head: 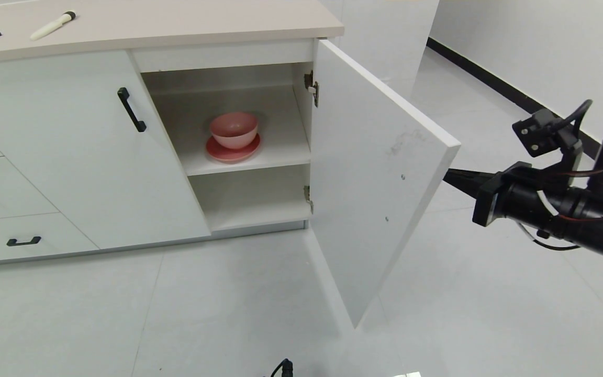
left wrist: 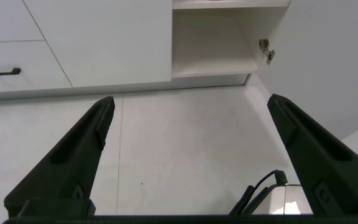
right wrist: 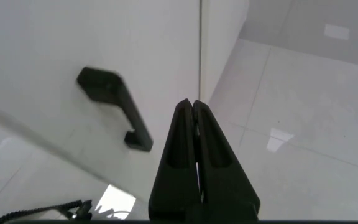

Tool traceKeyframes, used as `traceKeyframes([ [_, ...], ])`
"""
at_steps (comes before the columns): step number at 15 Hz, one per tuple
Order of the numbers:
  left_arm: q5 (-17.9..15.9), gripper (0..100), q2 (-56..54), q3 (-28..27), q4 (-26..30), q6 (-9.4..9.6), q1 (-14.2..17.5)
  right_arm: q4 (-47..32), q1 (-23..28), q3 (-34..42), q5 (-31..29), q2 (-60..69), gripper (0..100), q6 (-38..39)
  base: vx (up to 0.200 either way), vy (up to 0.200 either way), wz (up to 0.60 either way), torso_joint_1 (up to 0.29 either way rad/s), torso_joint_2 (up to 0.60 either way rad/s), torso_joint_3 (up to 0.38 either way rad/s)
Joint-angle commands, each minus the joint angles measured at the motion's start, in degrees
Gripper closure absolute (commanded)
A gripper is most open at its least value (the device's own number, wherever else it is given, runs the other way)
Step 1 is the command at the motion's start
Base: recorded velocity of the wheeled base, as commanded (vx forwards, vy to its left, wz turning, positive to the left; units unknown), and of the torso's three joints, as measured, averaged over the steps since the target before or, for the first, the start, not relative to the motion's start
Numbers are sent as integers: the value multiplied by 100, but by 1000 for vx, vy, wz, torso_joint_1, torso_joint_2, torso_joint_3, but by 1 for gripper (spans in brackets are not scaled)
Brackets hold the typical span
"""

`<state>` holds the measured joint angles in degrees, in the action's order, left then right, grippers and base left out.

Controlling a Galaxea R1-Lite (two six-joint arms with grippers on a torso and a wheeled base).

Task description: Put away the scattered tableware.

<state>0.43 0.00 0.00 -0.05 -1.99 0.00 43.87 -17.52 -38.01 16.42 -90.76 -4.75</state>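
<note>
The right arm reaches level behind the open cabinet door (head: pixel 369 173), and the right gripper (right wrist: pixel 192 106) is pinched together just beside the door's black handle (right wrist: pixel 114 112). The left gripper (left wrist: pixel 190 99) hangs low over the floor (head: pixel 228 293) with its fingers spread wide. The pink bowl (head: pixel 233 128) sits on the pink plate (head: pixel 228 153) on the upper shelf (head: pixel 280 152).

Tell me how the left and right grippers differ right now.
The left gripper has its jaws spread wide; the right gripper has them pressed together. The left points at the floor before the cabinet; the right sits beside the open door's handle. Both are black and empty.
</note>
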Motion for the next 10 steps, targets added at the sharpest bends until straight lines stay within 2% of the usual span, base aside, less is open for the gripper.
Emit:
traceKeyframes([
  [1, 1, 0, 0, 0, -4, -3, 0, 34, -59, -101, 1, -328, 100, 1, 0, 0, 0, 0, 0, 0],
  [10, 1, 0, 0, 0, -4, -12, 0, 51, -525, -40, 37, -249, 100, 18, 0, 0, 0, 0, 0, 0],
])
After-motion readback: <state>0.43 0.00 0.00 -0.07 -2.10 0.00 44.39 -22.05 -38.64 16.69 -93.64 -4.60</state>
